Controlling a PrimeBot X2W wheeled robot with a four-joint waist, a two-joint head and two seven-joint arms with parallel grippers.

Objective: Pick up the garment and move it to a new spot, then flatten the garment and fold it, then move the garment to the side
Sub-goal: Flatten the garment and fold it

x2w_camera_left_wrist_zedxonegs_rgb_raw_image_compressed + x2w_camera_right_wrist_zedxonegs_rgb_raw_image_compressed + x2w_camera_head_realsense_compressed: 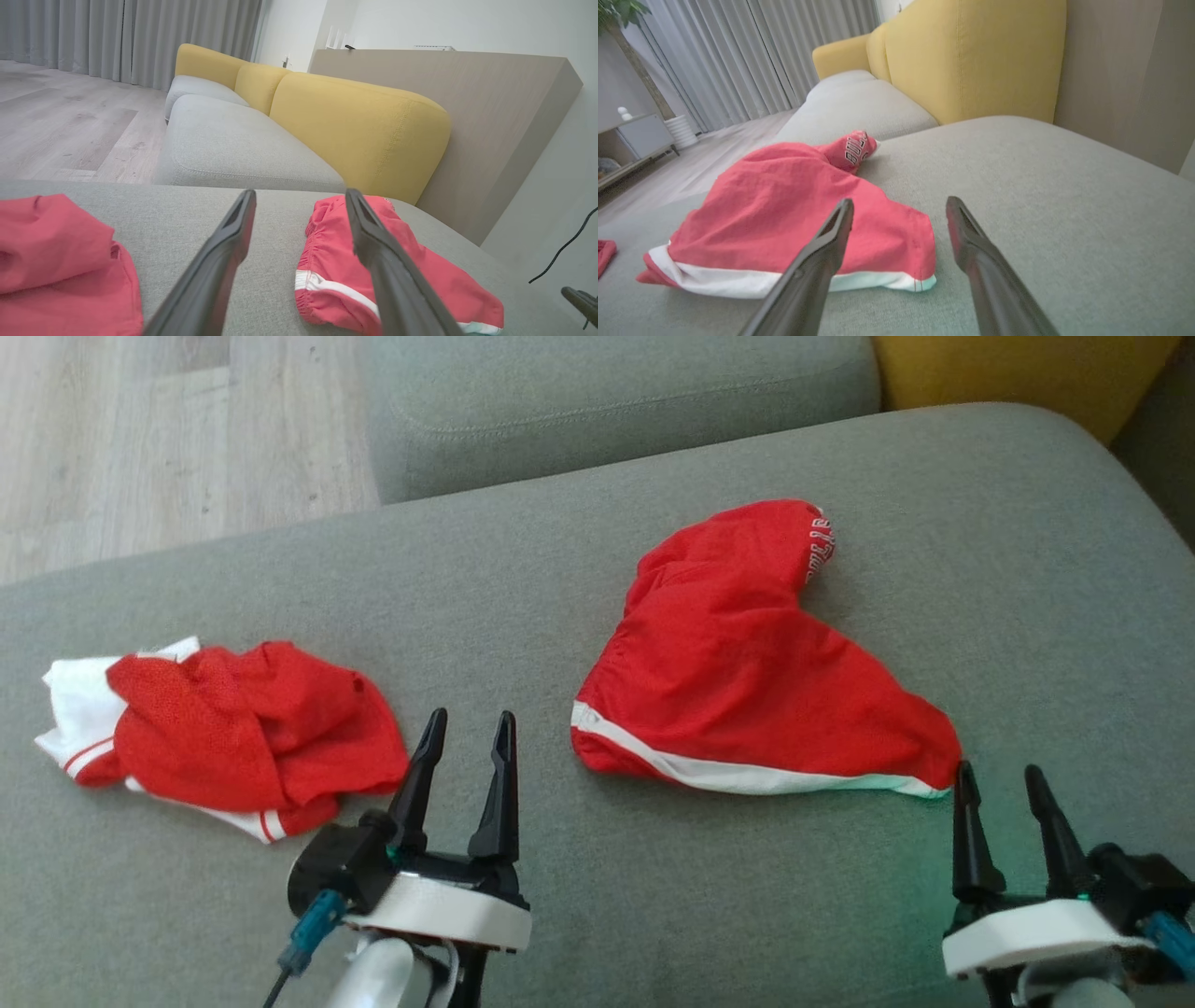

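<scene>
Left end effector (471,716) and right end effector (997,768) released — crumpled jersey (243,728) apart from shorts (747,672).

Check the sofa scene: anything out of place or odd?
Nothing damaged or spilled. Two garments lie unfolded on the grey fabric sofa cushion: a crumpled red-and-white garment at the left and a rumpled red garment with a white hem band at the right. The left gripper and right gripper are open, empty.

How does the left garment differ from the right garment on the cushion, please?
The left garment is bunched in a crumpled heap; the right garment lies more spread out. The left garment shows a white panel; the right garment shows lettering. Both are red with white trim.
</scene>
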